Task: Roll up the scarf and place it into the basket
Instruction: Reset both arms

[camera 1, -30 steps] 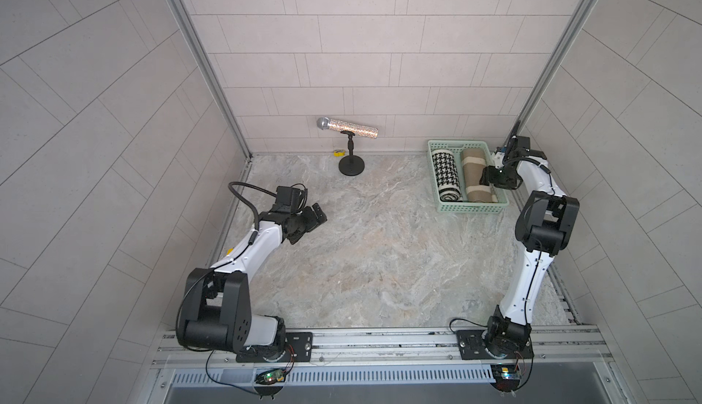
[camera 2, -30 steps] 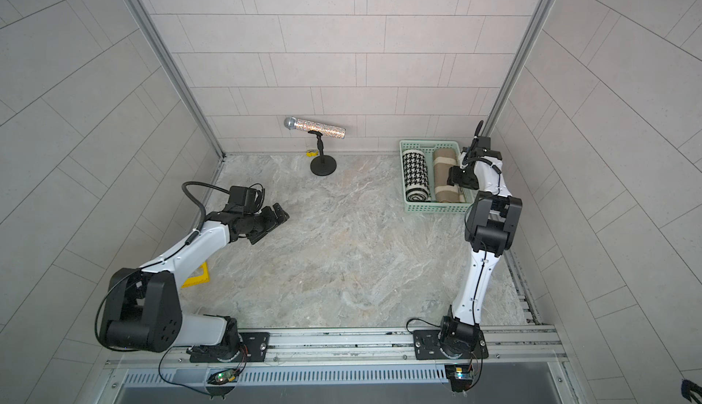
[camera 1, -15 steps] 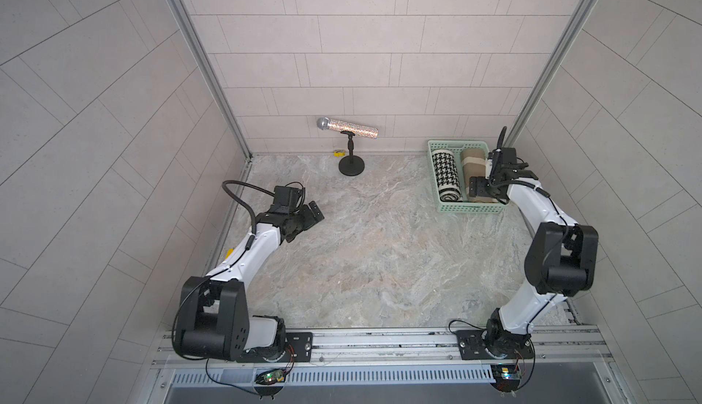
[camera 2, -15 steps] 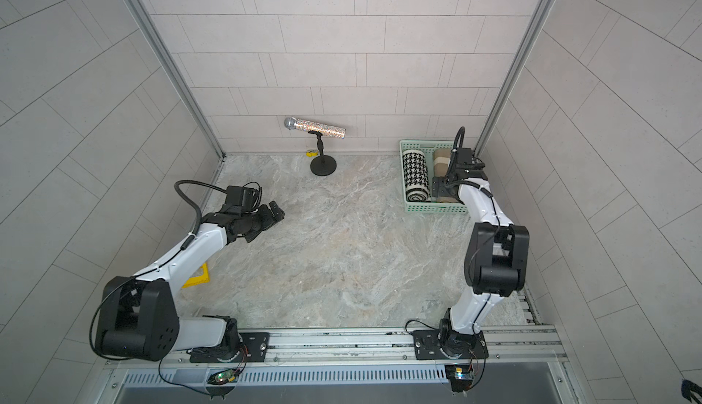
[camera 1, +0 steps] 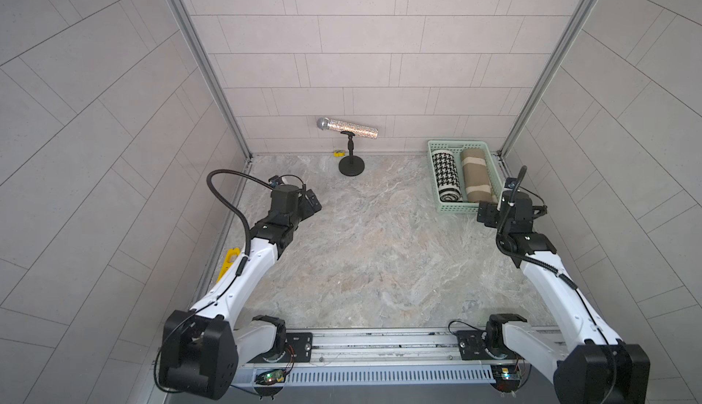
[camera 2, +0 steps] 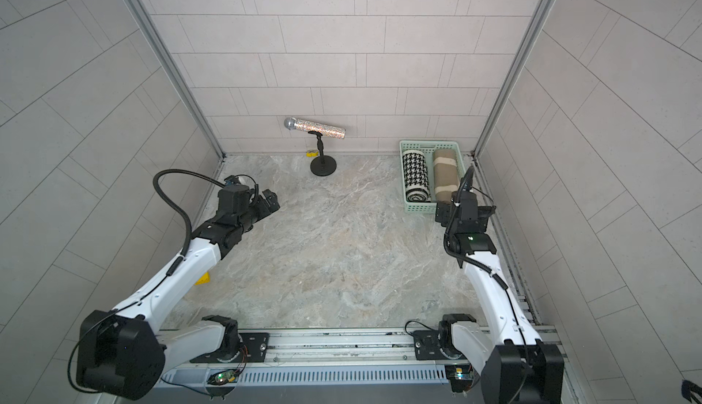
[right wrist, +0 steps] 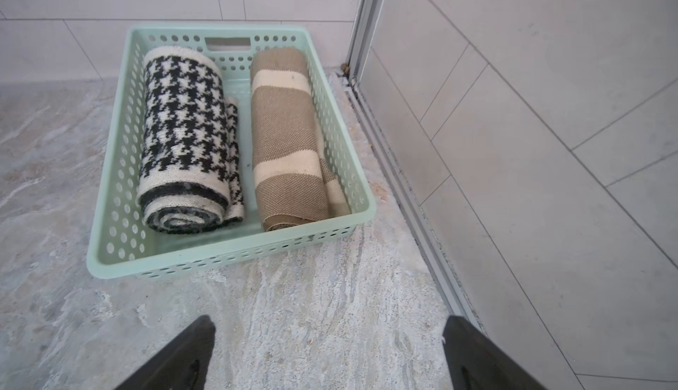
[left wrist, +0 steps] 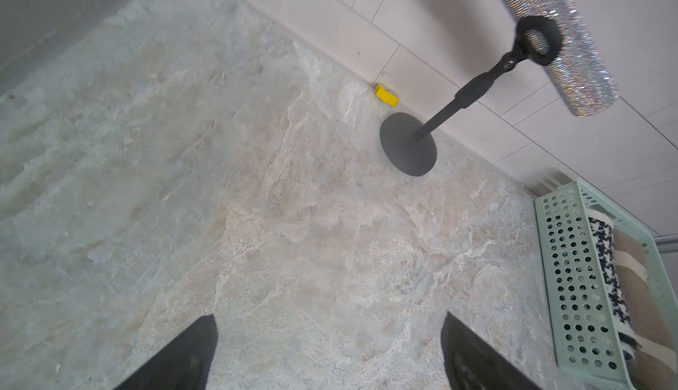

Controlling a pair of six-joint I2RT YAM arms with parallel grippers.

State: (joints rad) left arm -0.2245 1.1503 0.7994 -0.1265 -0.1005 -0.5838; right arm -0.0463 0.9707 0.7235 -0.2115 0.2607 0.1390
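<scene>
The mint-green basket stands at the back right corner. In it lie two rolled scarves side by side: a tan one with cream stripes on the right and a black-and-white houndstooth one on the left. My right gripper hangs open and empty just in front of the basket's near wall. Far to the left, my left gripper is open above bare floor, holding nothing.
A glittery microphone rests on a black stand at the back wall, with a small yellow piece beside its base. Another yellow part lies by the left wall. The right wall's metal rail runs close to the basket.
The right gripper opened wide and drew back out of the basket toward the front, leaving the tan scarf inside. The left arm shifted only slightly.
</scene>
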